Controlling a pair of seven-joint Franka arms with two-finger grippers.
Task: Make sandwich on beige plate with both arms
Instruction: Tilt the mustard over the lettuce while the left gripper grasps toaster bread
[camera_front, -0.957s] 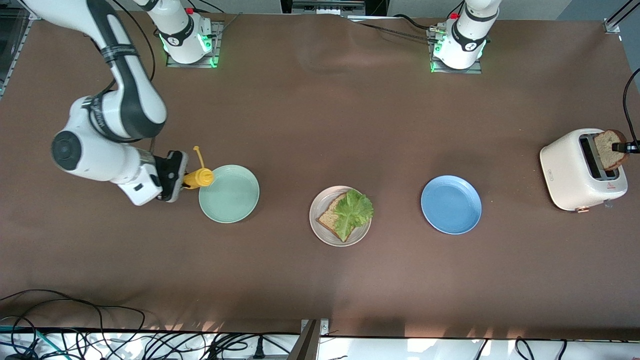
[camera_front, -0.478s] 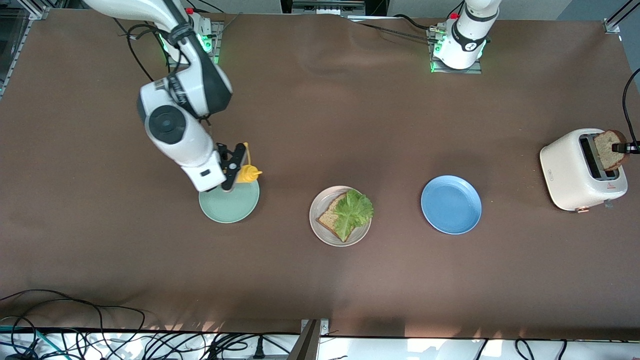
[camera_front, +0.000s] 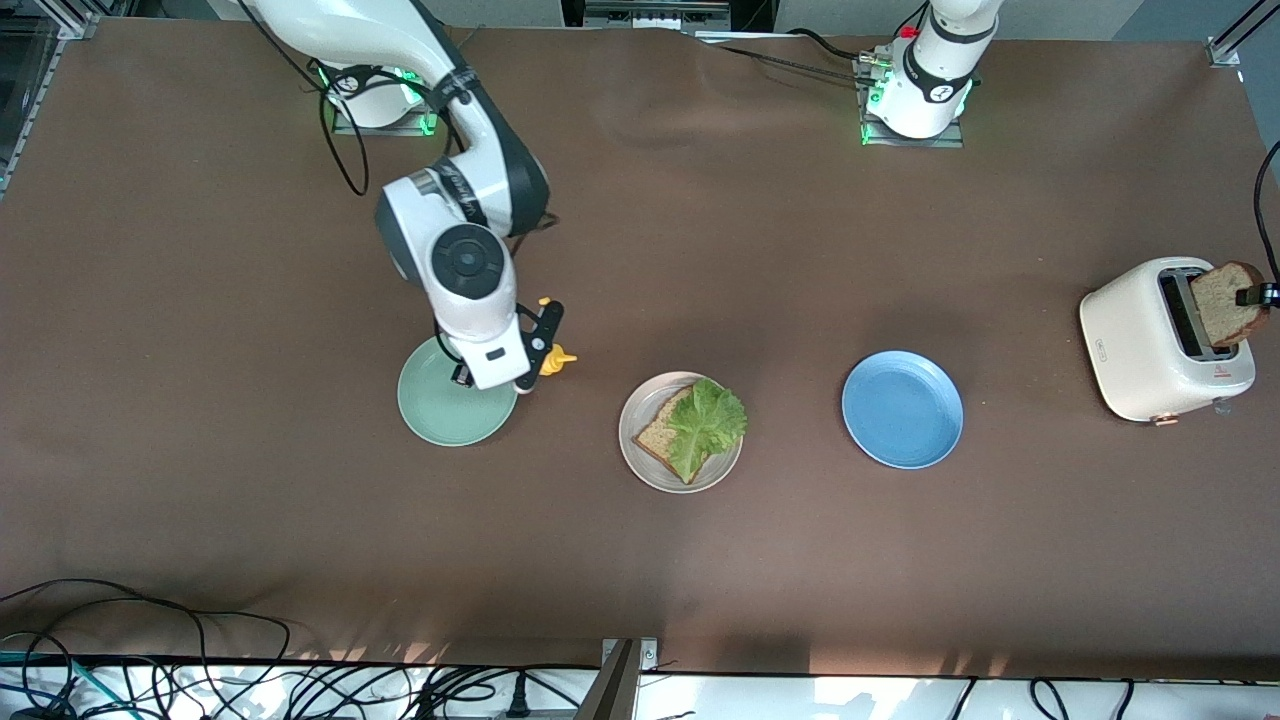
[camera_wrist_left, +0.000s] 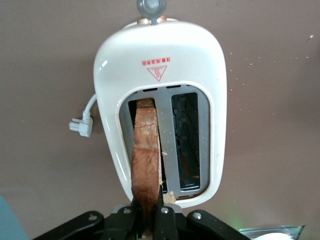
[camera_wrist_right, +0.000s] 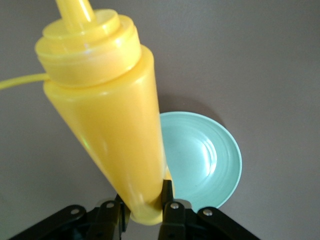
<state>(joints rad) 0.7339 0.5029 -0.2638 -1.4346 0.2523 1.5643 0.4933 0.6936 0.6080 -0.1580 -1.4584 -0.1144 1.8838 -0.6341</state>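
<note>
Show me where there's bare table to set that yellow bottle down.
Bare cloth lies between the mint-green plate and the beige plate, between the beige plate and the blue plate, and all along the edge nearest the front camera. The toaster crowds the left arm's end.

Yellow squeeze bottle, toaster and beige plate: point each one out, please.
yellow squeeze bottle (camera_wrist_right: 107, 135), right wrist view, middle of its body.
toaster (camera_front: 1135, 335), front view, white side of its casing.
beige plate (camera_front: 636, 415), front view, bare rim beside the toast.
</note>
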